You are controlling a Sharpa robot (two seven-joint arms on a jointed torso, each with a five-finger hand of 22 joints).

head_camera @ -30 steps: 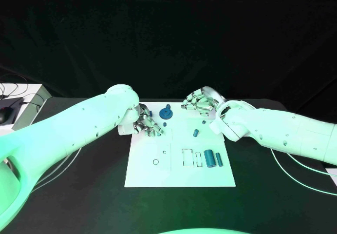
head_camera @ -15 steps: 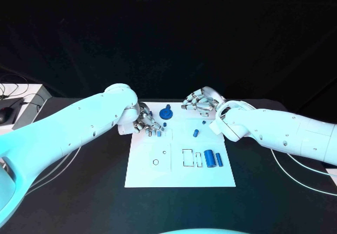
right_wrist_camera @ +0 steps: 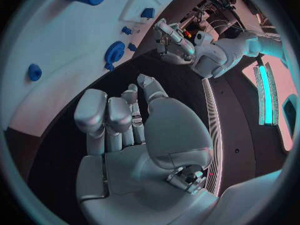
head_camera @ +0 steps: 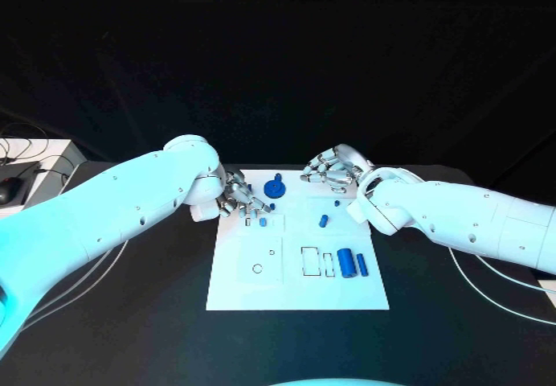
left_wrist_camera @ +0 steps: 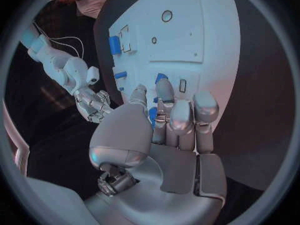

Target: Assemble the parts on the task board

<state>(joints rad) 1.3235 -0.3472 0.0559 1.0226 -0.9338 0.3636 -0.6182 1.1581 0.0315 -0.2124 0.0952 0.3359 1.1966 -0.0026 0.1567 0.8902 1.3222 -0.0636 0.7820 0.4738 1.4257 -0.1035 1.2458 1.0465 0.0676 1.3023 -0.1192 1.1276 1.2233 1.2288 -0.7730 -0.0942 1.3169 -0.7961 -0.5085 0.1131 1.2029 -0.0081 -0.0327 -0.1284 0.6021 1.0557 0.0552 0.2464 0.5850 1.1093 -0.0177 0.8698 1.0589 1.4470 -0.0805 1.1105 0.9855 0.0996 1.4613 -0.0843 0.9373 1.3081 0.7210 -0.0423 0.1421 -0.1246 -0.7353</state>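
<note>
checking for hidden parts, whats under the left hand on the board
The left hand hovers over the far-left area of the task board. In the left wrist view a small blue part shows between its fingers; whether it is gripped, or what else lies beneath, is covered by the fingers.

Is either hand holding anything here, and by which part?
Right hand: nothing, fingers curled. Left hand: its fingers are above a small blue part; a hold cannot be told.

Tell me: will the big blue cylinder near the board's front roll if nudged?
Likely yes: the big blue cylinder lies on its side on the smooth task board. It looks rigid, probably light. The thin cylinder beside it might stop it on that side.
</note>
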